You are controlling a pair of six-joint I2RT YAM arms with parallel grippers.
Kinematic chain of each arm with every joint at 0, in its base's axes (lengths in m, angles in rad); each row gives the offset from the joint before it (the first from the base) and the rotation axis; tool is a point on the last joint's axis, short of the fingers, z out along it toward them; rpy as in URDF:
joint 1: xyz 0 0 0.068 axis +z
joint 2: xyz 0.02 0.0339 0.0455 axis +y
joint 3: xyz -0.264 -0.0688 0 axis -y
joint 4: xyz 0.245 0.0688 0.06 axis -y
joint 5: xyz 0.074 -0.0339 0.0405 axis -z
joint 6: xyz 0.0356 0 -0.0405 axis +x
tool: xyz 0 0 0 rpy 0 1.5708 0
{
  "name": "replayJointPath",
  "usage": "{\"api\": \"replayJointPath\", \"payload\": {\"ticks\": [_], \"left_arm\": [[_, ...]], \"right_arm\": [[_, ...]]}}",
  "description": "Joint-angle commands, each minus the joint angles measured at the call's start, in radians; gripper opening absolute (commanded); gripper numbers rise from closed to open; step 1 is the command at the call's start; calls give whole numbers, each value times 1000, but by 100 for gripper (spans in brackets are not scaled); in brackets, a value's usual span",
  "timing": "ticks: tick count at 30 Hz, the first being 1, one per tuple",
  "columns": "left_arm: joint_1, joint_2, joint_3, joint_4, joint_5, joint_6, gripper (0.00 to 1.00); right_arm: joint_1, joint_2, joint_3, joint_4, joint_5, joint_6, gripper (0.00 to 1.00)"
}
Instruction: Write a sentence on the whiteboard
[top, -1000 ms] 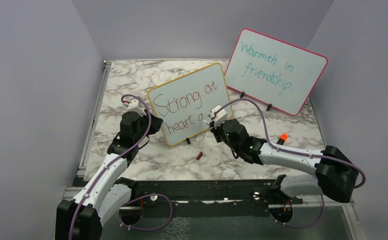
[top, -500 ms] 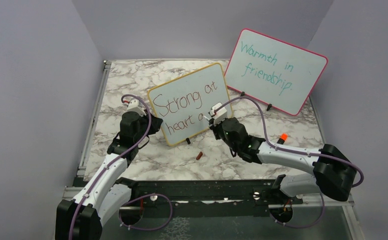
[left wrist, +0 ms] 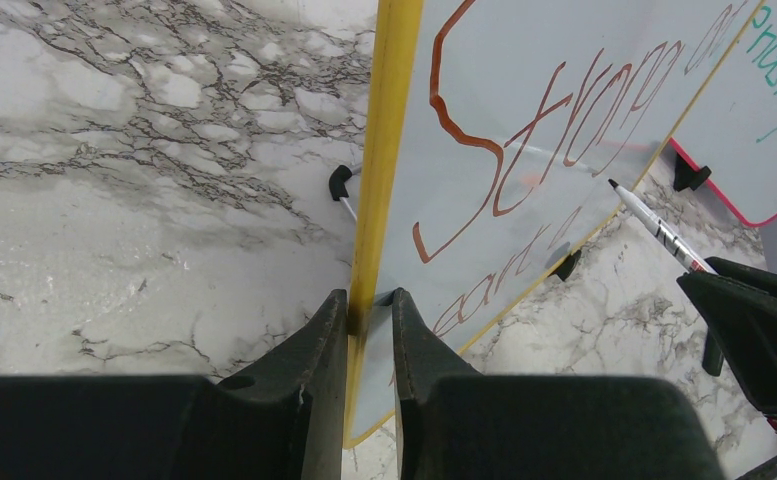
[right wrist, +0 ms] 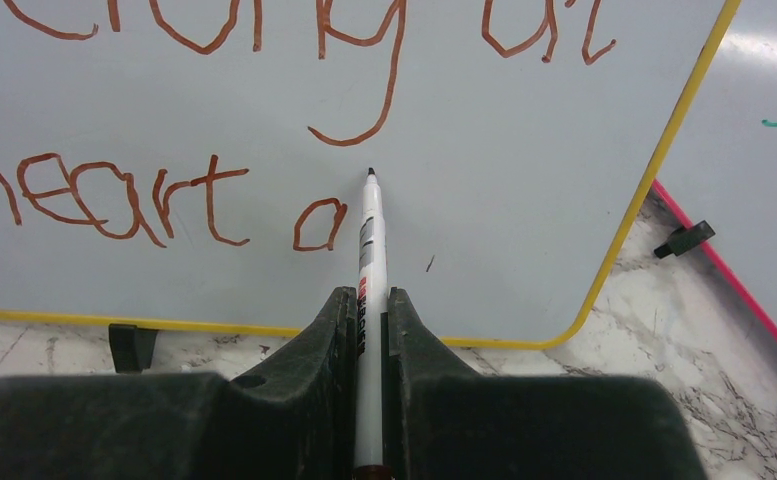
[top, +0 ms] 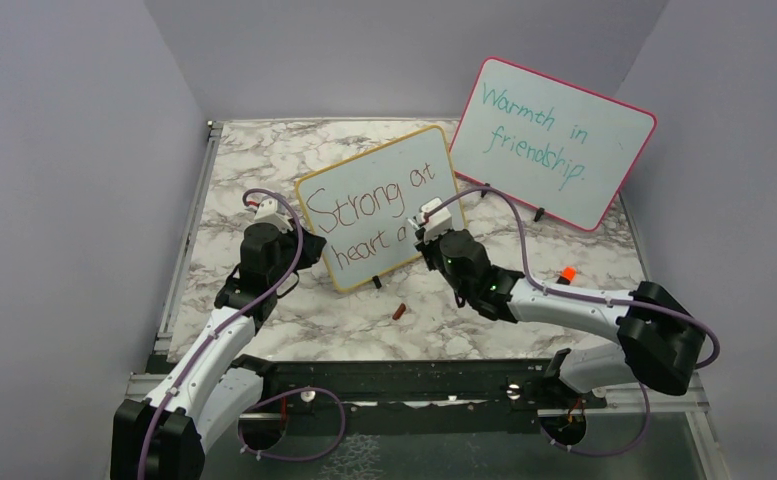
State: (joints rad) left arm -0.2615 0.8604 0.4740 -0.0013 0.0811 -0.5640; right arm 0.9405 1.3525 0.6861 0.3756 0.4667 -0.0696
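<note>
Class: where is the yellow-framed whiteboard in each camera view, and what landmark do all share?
Top external: whiteboard at centre, between the arms.
Left wrist: centre to right, its edge in the left gripper.
Right wrist: fills the top, behind the marker.
Shared landmark: pink-framed board to its right.

1. Table [top: 264, 170]: white marble-pattern top with grey veining, metal edging along the sides.
2. Pink-framed board [top: 539, 128]: white face, rounded corners, standing tilted at the back right of the table on small black feet [top: 539, 212].
3. Teal handwriting [top: 510, 108] on that board, two lines: "Warmth in friendship."
4. Small dark red-brown cap [top: 399, 312]: lying on the marble near the front, apart from both boards.
5. Small orange item [top: 567, 273]: on the table's right side; too small to identify.
6. Walls [top: 384, 50]: plain pale lavender, closing in three sides.
7. Black rail [top: 404, 380]: runs along the near edge.
</note>
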Motion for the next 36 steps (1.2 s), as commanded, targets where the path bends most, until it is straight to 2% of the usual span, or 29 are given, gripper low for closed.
{"api": "replayJointPath", "payload": {"ticks": [1,11,36], "left_arm": [[5,5,-17,4,-49,4,0],[5,4,-17,4,-47,4,0],[5,3,-16,3,-58,3,0]], "right_arm": [[-6,16,31,49,47,-14,1],[-6,43,38,41,37,-16,1],[-5,15,-10,-152,-22,99,1]]}}
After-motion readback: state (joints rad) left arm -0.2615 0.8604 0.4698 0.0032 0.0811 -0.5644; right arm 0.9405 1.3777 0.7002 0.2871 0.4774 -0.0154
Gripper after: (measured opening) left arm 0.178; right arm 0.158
